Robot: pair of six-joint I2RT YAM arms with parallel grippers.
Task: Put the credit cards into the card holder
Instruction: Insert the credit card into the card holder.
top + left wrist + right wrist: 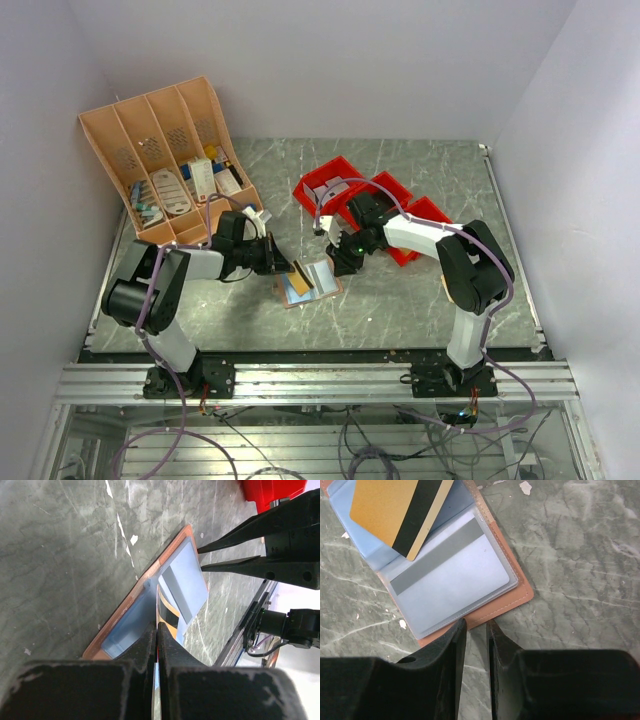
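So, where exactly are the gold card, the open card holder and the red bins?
gold card (382,505), right wrist view, on its gold face.
card holder (505,602), right wrist view, on its brown leather border.
red bins (425,208), top external view, on the rightmost bin.

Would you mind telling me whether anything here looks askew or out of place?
The gold card, pinched in the left claw, sits diagonally across the open card holder, its corner overlapping the sleeved white card instead of lining up with a pocket. Nothing looks spilled or damaged.
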